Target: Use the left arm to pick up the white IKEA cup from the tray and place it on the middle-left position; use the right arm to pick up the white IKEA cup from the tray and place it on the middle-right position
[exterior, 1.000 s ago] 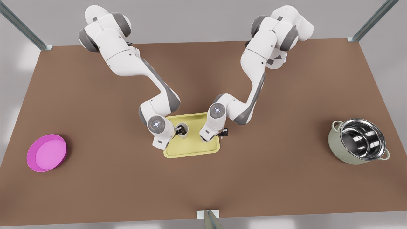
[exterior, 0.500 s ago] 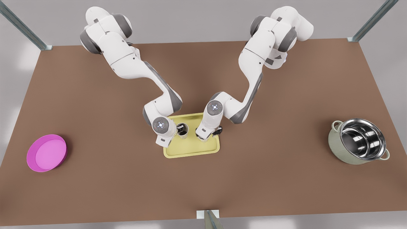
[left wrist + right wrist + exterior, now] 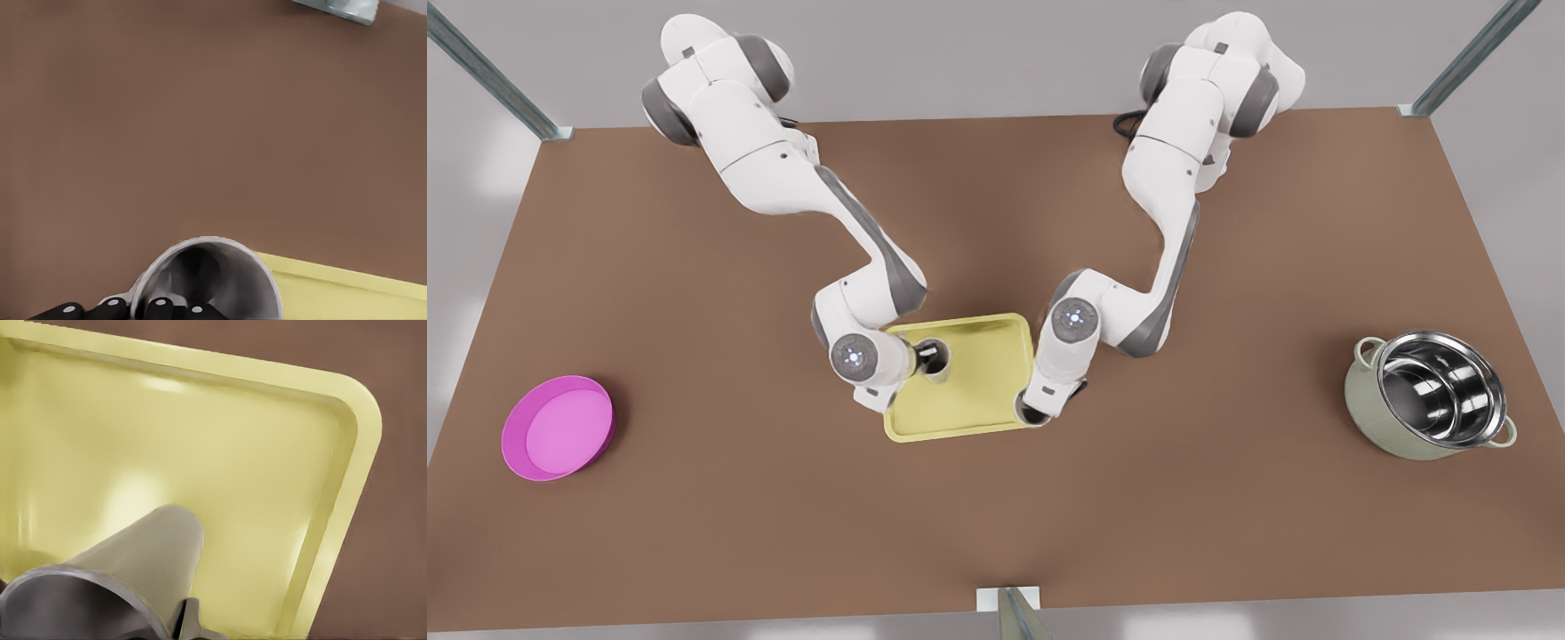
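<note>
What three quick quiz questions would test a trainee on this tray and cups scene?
1. True or false: the magenta plate lies on the table, apart from the tray.
2. What is the left gripper shut on? A: a steel pot. B: a white cup. C: a tray rim.
3. Fill in: the right gripper grips the other cup at the tray's ____ edge in the front view.

Key: 1 true; 2 B; 3 right.
</note>
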{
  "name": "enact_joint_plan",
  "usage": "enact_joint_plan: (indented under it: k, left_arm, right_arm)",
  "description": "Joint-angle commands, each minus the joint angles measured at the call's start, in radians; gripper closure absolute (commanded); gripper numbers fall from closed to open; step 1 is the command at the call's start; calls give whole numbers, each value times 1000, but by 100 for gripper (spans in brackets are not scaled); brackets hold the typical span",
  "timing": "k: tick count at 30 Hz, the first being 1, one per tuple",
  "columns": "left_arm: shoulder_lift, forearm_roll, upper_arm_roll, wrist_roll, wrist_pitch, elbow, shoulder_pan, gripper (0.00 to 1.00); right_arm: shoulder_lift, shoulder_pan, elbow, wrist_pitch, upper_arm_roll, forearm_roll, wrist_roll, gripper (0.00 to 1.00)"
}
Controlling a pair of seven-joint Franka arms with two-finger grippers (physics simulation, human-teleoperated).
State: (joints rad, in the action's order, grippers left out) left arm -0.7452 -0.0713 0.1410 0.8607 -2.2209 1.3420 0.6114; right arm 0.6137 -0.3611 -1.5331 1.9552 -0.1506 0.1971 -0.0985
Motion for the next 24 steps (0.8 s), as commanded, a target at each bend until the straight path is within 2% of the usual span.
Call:
enact_joint_plan:
  k: [1,3,6,9,11,13,17,19,20,21,24]
  left_arm:
    - [33,-68,15,-245,216,-44,-148,80]
    - [32,-68,12,-436,236,-64,-266,80]
    - [-16,-61,20,-676,123,-57,-374,80]
    - [-60,59,34,-707,-42,-52,-375,80]
    - [-65,54,34,-707,-77,-31,-375,80]
    - [-51,50,34,-718,-269,101,-381,80]
    - [-52,53,34,-720,-269,97,-378,80]
    - [-52,53,34,-720,-269,97,-375,75]
    - [-52,53,34,-718,-269,95,-375,28]
    - [-52,54,34,-713,-269,94,-374,0]
    - [-54,54,32,-715,-269,94,-374,0]
  right_arm:
    - [-43,33,10,-170,2,-28,26,100]
    - [-80,93,38,-257,2,-44,77,100]
    - [-100,201,39,-297,5,-115,244,100]
    - [-95,275,39,-295,11,-183,390,100]
    - [-86,277,39,-292,85,-205,488,100]
    - [-51,306,80,-280,140,-199,597,100]
    - [9,382,154,-277,141,-202,738,100]
    - [57,413,186,-275,140,-202,795,100]
    - [75,430,206,-272,141,-202,824,100]
    - [92,442,209,-245,141,-203,845,100]
    - [138,450,232,-200,141,-205,875,100]
